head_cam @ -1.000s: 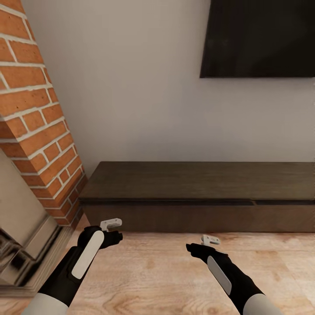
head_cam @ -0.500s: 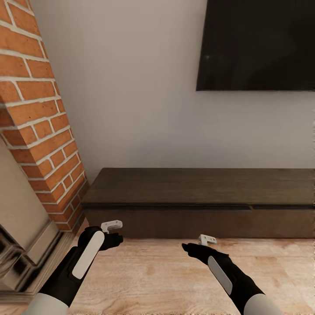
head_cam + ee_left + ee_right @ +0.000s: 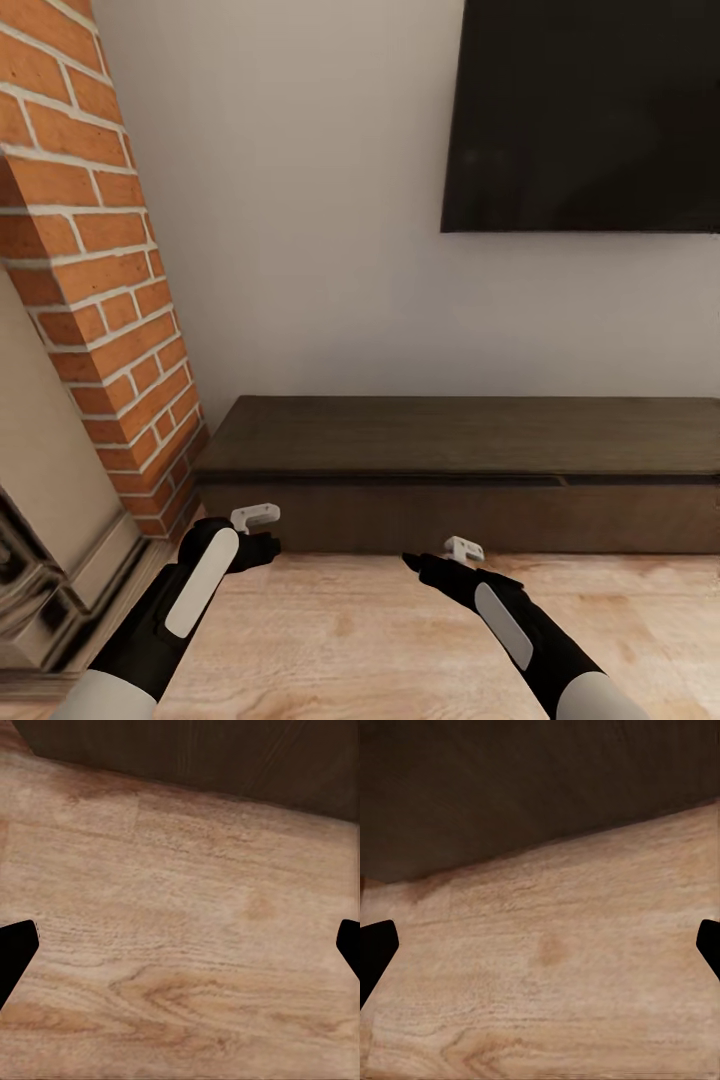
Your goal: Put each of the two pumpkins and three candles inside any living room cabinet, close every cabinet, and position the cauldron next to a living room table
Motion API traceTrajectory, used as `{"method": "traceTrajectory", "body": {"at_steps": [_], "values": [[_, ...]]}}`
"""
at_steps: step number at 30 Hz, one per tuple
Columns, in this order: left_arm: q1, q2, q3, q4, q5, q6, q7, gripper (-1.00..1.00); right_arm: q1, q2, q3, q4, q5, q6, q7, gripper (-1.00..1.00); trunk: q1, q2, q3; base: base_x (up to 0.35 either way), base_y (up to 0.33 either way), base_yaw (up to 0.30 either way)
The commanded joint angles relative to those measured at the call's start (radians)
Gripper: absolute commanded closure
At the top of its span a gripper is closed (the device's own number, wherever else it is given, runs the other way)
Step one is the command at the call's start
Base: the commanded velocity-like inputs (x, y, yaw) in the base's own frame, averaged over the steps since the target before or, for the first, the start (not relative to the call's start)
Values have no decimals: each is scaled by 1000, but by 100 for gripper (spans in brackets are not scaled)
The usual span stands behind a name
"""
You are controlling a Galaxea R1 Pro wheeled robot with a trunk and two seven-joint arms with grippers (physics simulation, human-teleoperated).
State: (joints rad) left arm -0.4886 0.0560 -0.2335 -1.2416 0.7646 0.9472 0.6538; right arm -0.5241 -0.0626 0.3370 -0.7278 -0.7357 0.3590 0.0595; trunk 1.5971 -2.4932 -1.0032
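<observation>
Cabinet [image 3: 460,470] sits against far wall, long axis left-right, drawer fronts facing robot and flush, top bare. Left tool [image 3: 262,545] and right tool [image 3: 420,565] hover over wood floor [image 3: 350,640] near its base; both spread wide and empty in wrist views. Brick column [image 3: 100,280] left, dark TV [image 3: 585,115] on wall

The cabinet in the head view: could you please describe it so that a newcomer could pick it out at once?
Start from the large black screen on the pale wall; directly beneath it, on the wood floor, runs the cabinet. It is long, low and dark brown, its left end beside the brick column. Nothing else there is dark wood.
</observation>
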Motion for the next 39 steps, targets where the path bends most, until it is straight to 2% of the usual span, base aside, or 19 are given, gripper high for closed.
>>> {"method": "traceTrajectory", "body": {"at_steps": [1,18,28,39], "values": [[-1,1,-2,-1,9,1,10,-100,-1,-2,2,0,-3,2,0,-100,-5,7,2,-263,0,0],[-1,2,-4,-3,7,2,10,-100,-1,-1,3,5,-5,-8,1,-100,-70,126,55,-51,0,0],[-1,1,-5,-3,8,2,10,-100,-1,1,3,8,-4,-1,2,-100,-108,196,75,-4,0,64],[-1,2,-4,-2,9,2,10,-100,-1,0,4,11,-4,0,3,-100,-150,273,93,-265,0,92]]}}
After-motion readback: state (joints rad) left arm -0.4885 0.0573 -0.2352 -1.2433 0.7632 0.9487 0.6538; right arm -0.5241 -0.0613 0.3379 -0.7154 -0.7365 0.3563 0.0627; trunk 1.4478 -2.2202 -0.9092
